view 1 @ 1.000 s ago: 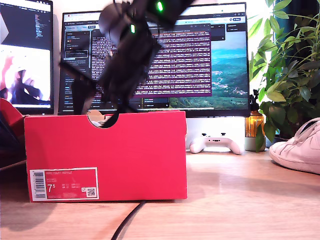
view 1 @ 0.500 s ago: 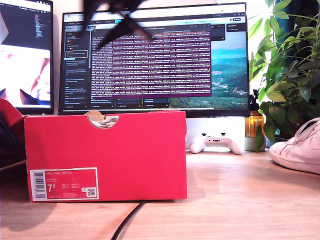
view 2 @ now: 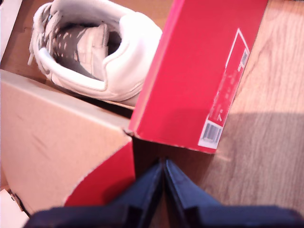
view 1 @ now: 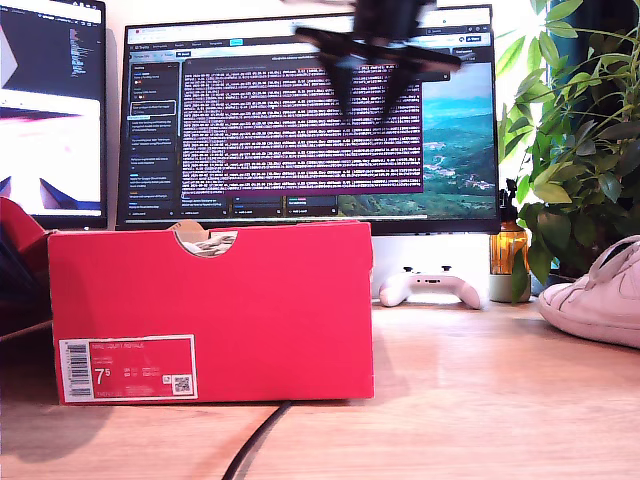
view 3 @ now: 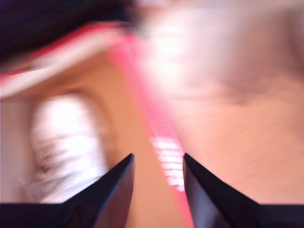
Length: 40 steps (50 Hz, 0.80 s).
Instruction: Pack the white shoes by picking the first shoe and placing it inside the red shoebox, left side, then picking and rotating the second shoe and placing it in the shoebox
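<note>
The red shoebox (view 1: 250, 300) stands at the exterior view's left, label facing the camera. One white shoe (view 2: 95, 52) lies inside it, heel toward the labelled wall (view 2: 190, 80). A second white shoe (view 1: 598, 298) rests on the table at the exterior view's right edge. My second gripper (view 3: 159, 156) is open and empty. It hangs blurred high above the box's right end (view 1: 368, 95), over the red rim (view 3: 152, 118) and the boxed shoe (view 3: 61, 142). My first gripper (view 2: 164, 164) is shut on nothing, beside the box's corner. The first gripper does not show in the exterior view.
A tan-and-red cardboard piece (view 2: 52, 142) lies by the box corner. Behind the box stand two monitors (view 1: 300, 120), a white game controller (view 1: 432, 287), an amber bottle (view 1: 508, 255) and a leafy plant (view 1: 580, 140). A black cable (view 1: 255, 445) runs along the wooden table.
The arm that reached down at the box's notch has lifted out and swung along the top toward the exterior view's right. Box and outside shoe have not moved.
</note>
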### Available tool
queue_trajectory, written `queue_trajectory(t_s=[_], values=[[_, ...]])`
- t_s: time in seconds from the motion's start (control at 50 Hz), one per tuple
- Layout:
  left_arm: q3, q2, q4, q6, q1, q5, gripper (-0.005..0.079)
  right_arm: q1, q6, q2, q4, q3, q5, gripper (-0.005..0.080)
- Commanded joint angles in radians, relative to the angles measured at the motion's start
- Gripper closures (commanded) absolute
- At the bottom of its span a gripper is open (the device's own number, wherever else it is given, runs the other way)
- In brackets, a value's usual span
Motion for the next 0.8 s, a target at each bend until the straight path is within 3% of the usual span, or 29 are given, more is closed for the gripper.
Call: queue_trajectory(t_s=[0.0, 0.12, 0.28, 0.44, 0.78], values=[[0.007, 0.01, 0.003, -0.003, -0.002, 0.004, 0.0761, -0.013, 0.032, -0.02, 0.004, 0.003, 0.008, 0.0461], [0.007, 0.01, 0.003, -0.003, -0.002, 0.004, 0.0761, -0.026, 0.056, -0.031, 0.001, 0.003, 0.044, 0.0453], [0.007, 0.01, 0.003, -0.003, -0.002, 0.004, 0.0761, -0.062, 0.078, -0.047, -0.001, -0.023, 0.054, 0.0306], [0.007, 0.01, 0.003, -0.003, -0.002, 0.004, 0.0761, -0.084, 0.089, -0.052, -0.003, -0.045, 0.053, 0.0247], [0.007, 0.01, 0.003, -0.003, -0.002, 0.004, 0.0761, -0.146, 0.171, -0.124, -0.003, -0.164, 0.074, 0.0245]])
